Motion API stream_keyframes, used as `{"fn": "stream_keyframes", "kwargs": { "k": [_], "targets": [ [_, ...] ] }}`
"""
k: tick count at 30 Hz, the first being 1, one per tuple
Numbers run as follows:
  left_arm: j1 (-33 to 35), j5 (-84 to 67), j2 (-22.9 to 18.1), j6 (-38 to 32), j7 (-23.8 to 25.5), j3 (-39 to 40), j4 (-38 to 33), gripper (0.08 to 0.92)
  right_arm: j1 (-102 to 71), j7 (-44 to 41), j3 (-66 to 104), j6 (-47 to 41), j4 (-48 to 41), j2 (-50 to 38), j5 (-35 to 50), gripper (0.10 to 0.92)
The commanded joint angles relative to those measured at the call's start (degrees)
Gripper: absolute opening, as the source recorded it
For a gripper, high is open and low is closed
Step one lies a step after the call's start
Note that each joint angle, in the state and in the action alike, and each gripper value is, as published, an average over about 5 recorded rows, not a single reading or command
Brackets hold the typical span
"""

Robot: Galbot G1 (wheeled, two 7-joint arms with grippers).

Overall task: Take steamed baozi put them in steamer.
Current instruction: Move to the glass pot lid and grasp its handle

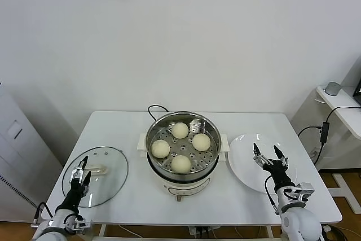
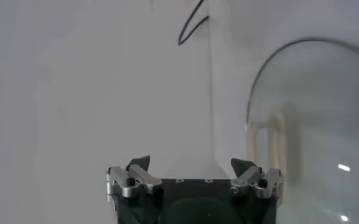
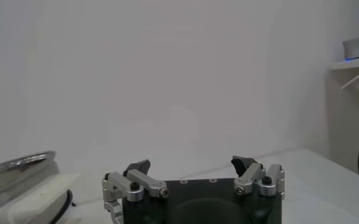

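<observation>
All four steamed baozi (image 1: 180, 147) already sit on the perforated tray inside the steamer (image 1: 210, 126), at roughly twelve, three, six and nine o'clock around its centre. They look soft, light and easily dented, with smooth skin that could slip; I would cup one low around its sides rather than pinch the crown. No brand, label or writing is readable anywhere. At the steamer's nine o'clock on the worktop (image 1: 124, 128) lies the glass lid (image 1: 110, 162), the left hand (image 1: 82, 169) over it, spread and empty. At three o'clock the right hand (image 1: 267, 155) hovers over the bare white plate (image 1: 242, 150), also spread, holding nothing.
</observation>
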Motion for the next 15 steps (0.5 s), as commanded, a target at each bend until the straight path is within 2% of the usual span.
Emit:
{"fn": "stream_keyframes", "kwargs": {
  "k": [1,9,15],
  "targets": [
    [-2.66,1.62,1.36,-0.62,-0.40,0.80,5.26,0.823,-0.70,0.54,0.35,-0.19,0.17,0.77,-0.84,0.823],
    [-4.73,1.43,-0.01,6.19,-0.57,1.87,5.97,0.823,-0.72,0.53,0.30,0.07,-0.52,1.33,-1.66,0.823],
    [-6.07,1.85,-0.45,6.30,-0.22,2.44,7.41,0.823,-0.58,0.53,0.28,0.23,-0.97,1.71,-2.12,0.823]
  ]
}}
